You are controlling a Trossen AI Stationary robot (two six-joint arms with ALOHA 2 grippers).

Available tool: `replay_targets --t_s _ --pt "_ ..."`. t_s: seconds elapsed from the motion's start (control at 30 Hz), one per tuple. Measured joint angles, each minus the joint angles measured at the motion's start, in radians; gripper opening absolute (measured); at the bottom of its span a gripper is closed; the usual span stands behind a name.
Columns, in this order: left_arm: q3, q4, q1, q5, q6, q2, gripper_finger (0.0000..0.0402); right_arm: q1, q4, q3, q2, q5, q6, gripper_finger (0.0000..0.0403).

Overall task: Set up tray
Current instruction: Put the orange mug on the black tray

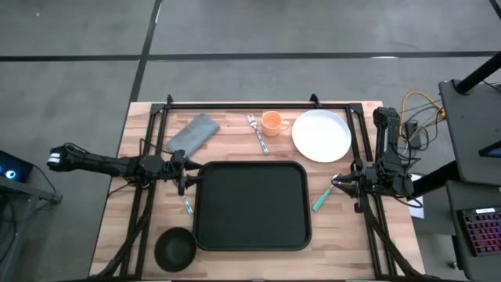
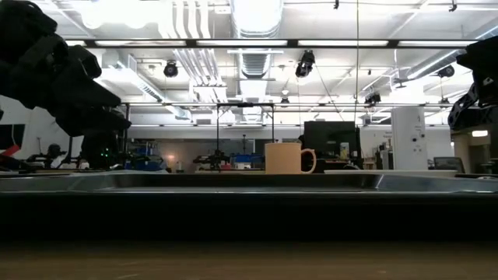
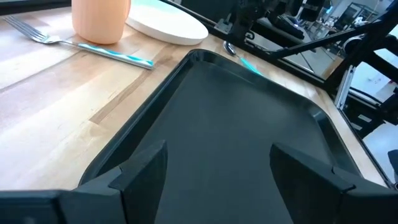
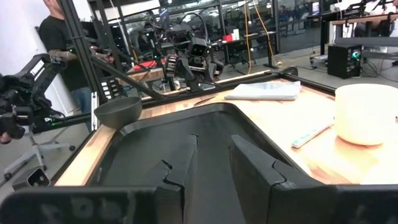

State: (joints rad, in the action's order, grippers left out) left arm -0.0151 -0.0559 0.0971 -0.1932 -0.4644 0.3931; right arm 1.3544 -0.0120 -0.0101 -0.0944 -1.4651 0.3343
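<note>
At the tray's near-left corner, 1 black bowl point(image 1: 174, 248) sits on the table point(image 1: 344, 243), right against the rim. The tray point(image 1: 250, 205) lies flat at the table's centre, its floor bare; open wood borders its near and right edges.

Left edge: the left gripper point(image 1: 186, 174) hovers at the far-left corner, jaws spread wide with nothing between them, fingers point(image 3: 142, 171) pointing across the tray floor. 1 teal-handled utensil point(image 1: 187, 204) lies just beside this edge.

Right edge: the right gripper point(image 1: 338, 183) sits near the far-right corner, jaws at a narrow gap, nothing visible between them. 1 teal-handled spoon point(image 1: 323, 197) lies angled just beside the rim, its bowl end at the gripper tips.

Beyond the far edge, left to right: grey napkin point(image 1: 192, 134), fork point(image 1: 257, 133), orange cup point(image 1: 272, 121), white plate point(image 1: 322, 135). All 4 stand clear of the rim.
</note>
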Motion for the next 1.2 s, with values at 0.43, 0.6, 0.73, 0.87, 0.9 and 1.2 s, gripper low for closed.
replay_targets --t_s 0.43,0.6,0.73,0.87,0.9,1.2 --pt "0.000 0.000 0.000 -0.060 0.002 0.001 0.0262 0.000 0.000 0.000 0.000 0.000 -0.001 0.0076" --pt "0.000 -0.011 0.000 -0.061 -0.012 0.001 0.0262 0.000 -0.001 0.000 0.000 0.004 0.034 0.0082" --pt "0.000 -0.022 0.000 -0.064 -0.001 0.000 0.0262 -0.001 0.109 0.000 0.001 -0.028 -0.044 0.0093" --pt "-0.008 -0.023 0.000 -0.071 0.018 0.000 0.0262 -0.001 0.359 -0.041 0.001 -0.023 -0.356 0.0110" --pt "-0.014 -0.023 0.000 -0.071 0.024 0.000 0.0262 -0.001 0.408 -0.065 0.001 -0.026 -0.439 0.0114" --pt "-0.092 -0.025 0.000 -0.106 0.114 0.001 0.0262 -0.011 0.460 -0.368 0.001 -0.105 -0.763 0.0145"
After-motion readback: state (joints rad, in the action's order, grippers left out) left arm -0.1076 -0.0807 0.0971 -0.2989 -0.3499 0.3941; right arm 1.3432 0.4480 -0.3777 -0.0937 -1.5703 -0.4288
